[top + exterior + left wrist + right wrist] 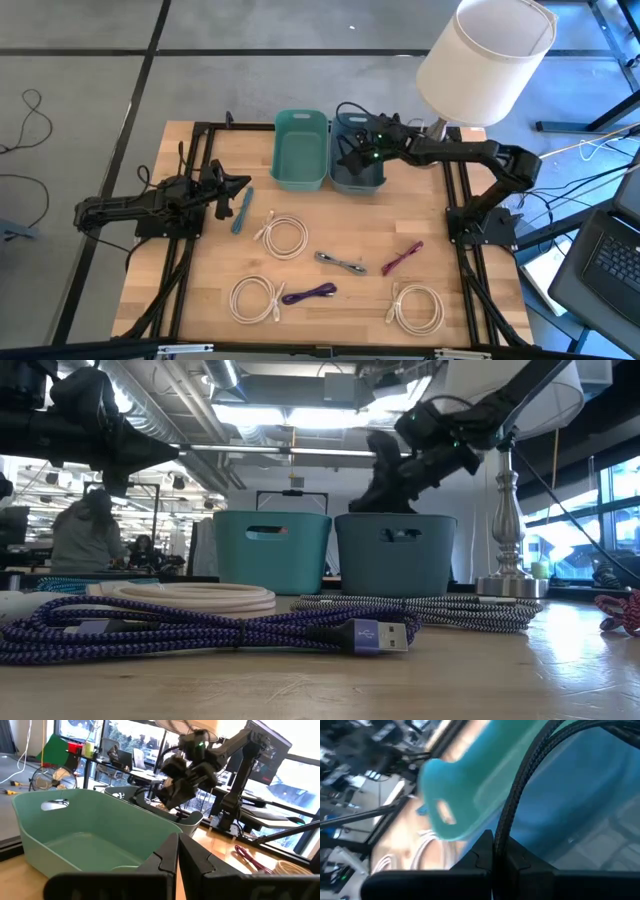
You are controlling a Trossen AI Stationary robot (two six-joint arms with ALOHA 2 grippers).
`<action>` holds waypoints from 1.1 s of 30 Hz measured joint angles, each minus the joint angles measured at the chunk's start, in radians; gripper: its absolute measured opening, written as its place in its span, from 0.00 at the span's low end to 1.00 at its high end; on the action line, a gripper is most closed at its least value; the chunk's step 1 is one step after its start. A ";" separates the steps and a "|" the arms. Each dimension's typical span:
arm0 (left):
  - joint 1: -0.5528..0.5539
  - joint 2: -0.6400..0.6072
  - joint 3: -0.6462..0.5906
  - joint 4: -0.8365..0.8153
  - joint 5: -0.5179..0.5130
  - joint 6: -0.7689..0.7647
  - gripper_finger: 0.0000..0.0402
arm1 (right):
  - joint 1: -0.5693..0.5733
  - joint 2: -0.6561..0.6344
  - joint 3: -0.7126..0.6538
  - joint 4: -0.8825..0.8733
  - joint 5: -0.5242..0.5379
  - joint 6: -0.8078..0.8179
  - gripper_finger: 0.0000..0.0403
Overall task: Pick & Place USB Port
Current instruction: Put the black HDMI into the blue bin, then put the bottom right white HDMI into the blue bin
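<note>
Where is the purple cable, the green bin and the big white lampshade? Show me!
purple cable (pixel 309 293): high view, on the middle of its bundle.
green bin (pixel 300 150): high view, on its bare floor.
white lampshade (pixel 485 47): high view, on the side of the shade.

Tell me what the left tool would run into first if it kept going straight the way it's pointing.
Probably the green bin: the left tool, shut and empty, points at its near wall in the left wrist view. Depth is unclear; it might pass just over the rim.

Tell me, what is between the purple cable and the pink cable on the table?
The high view shows a grey braided cable between the purple braided cable and the pink cable.
</note>
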 joint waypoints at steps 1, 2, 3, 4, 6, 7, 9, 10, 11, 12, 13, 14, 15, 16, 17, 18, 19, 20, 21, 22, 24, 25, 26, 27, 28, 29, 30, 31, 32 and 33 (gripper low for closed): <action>0.000 0.000 0.000 0.000 0.000 0.000 0.01 | -0.001 0.015 0.000 0.001 0.000 0.000 0.02; 0.000 0.000 0.000 0.000 0.000 0.000 0.01 | -0.002 0.028 0.000 0.006 0.001 0.000 0.02; 0.000 0.000 0.000 0.000 0.000 0.000 0.01 | -0.001 0.038 0.000 0.006 0.000 0.002 0.02; 0.000 0.000 0.000 0.000 0.000 0.000 0.01 | 0.000 0.048 0.000 0.010 -0.001 0.003 0.02; 0.000 0.000 0.000 0.000 -0.002 0.000 0.01 | 0.002 0.067 0.000 0.010 -0.004 0.003 0.02; 0.000 0.000 0.000 0.000 -0.003 0.000 0.01 | 0.001 0.077 0.000 0.010 -0.005 0.002 0.02; 0.000 0.000 0.000 0.000 -0.004 0.001 0.01 | 0.000 0.092 0.000 0.010 -0.004 -0.001 0.02; 0.000 0.000 0.000 0.000 -0.004 0.001 0.01 | -0.001 0.098 0.000 0.011 -0.003 -0.002 0.02; 0.000 0.000 0.000 0.000 -0.004 0.001 0.01 | -0.002 0.101 0.000 0.006 -0.003 -0.003 0.02; 0.000 0.000 0.000 0.000 -0.004 0.001 0.01 | -0.002 0.101 0.000 0.000 -0.003 -0.012 0.02; 0.000 0.000 0.000 0.000 -0.004 0.001 0.01 | -0.002 0.101 0.000 0.003 -0.003 -0.020 0.02; 0.000 0.000 0.000 0.000 -0.004 0.000 0.01 | -0.003 0.101 0.000 0.004 -0.001 -0.027 0.02; 0.000 0.000 0.000 0.000 -0.004 0.000 0.01 | -0.004 0.101 0.000 0.004 0.003 -0.028 0.02; 0.000 0.000 0.000 0.000 -0.004 0.000 0.01 | -0.007 0.101 0.000 0.003 0.005 -0.027 0.02; 0.000 0.000 0.000 0.000 -0.004 0.001 0.01 | -0.009 0.101 0.000 0.003 0.005 -0.027 0.02; 0.000 0.000 0.000 0.000 -0.004 0.001 0.01 | -0.009 0.101 0.000 0.003 0.005 -0.027 0.03; 0.000 0.000 0.000 0.000 -0.004 0.000 0.01 | -0.009 0.101 0.000 0.001 0.008 -0.034 0.06; 0.000 0.000 0.000 0.000 -0.003 0.000 0.01 | -0.009 0.101 0.000 -0.001 0.009 -0.047 0.09; 0.000 0.000 0.000 0.000 -0.003 0.000 0.01 | -0.009 0.101 0.000 -0.001 0.009 -0.057 0.13; 0.000 0.000 0.000 0.000 -0.001 0.000 0.01 | -0.010 0.100 0.000 -0.001 0.009 -0.071 0.17; 0.000 0.000 0.000 0.000 0.001 -0.002 0.01 | -0.015 0.100 0.000 -0.001 0.008 -0.076 0.25; 0.000 0.000 0.000 0.000 0.001 -0.002 0.01 | -0.018 0.100 0.000 -0.001 0.009 -0.076 0.30; 0.000 0.000 0.000 0.000 0.001 -0.002 0.01 | -0.021 0.100 0.000 -0.001 0.012 -0.076 0.33; 0.000 0.000 0.000 0.000 0.001 -0.002 0.01 | -0.024 0.100 0.000 -0.001 0.017 -0.076 0.37; 0.000 0.000 0.000 0.000 0.001 -0.003 0.01 | -0.028 0.100 0.000 -0.002 0.016 -0.076 0.41; 0.000 0.000 0.000 0.000 0.001 -0.008 0.01 | -0.035 0.097 0.000 -0.005 0.016 -0.076 0.44; 0.000 0.000 0.000 0.000 0.001 -0.008 0.01 | -0.039 0.091 0.000 -0.008 0.014 -0.077 0.46; 0.000 0.000 0.000 0.000 0.001 -0.009 0.01 | -0.043 0.083 0.000 -0.006 0.012 -0.082 0.47; 0.000 0.000 0.000 0.000 0.002 -0.009 0.01 | -0.047 0.070 0.000 -0.007 0.012 -0.093 0.48; 0.000 0.000 0.000 0.000 0.002 -0.010 0.01 | -0.048 0.052 0.000 -0.008 0.012 -0.101 0.49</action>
